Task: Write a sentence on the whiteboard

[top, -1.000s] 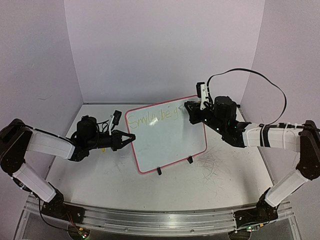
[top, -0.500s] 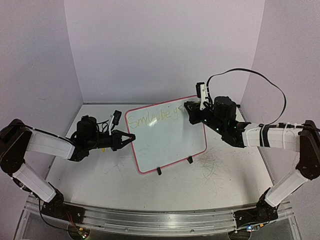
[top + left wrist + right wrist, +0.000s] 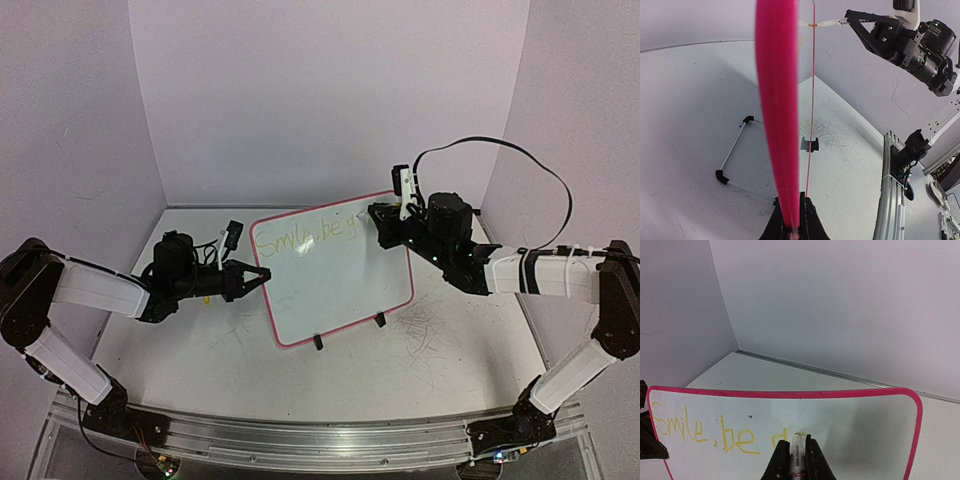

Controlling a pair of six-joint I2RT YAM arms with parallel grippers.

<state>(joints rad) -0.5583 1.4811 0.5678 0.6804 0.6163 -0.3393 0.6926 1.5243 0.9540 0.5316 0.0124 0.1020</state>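
Observation:
The whiteboard (image 3: 335,275), white with a pink-red frame, stands tilted on two black clip feet mid-table. My left gripper (image 3: 262,273) is shut on its left frame edge; the left wrist view shows the pink frame (image 3: 777,110) edge-on between the jaws. My right gripper (image 3: 383,222) is shut on a white marker (image 3: 798,452) with its tip on the board face (image 3: 860,435). The sentence (image 3: 705,432) in yellow reads "Smile, be g" with a partial stroke at the tip; it also shows in the top view (image 3: 305,238).
Grey scribble marks (image 3: 425,325) cover the table right of the board. A metal rail (image 3: 300,440) runs along the near edge. Lilac walls close in the back and sides. The right arm's black cable (image 3: 500,150) loops above it.
The right gripper with the marker has barely shifted at the letter after "be". The left gripper and the board have not moved.

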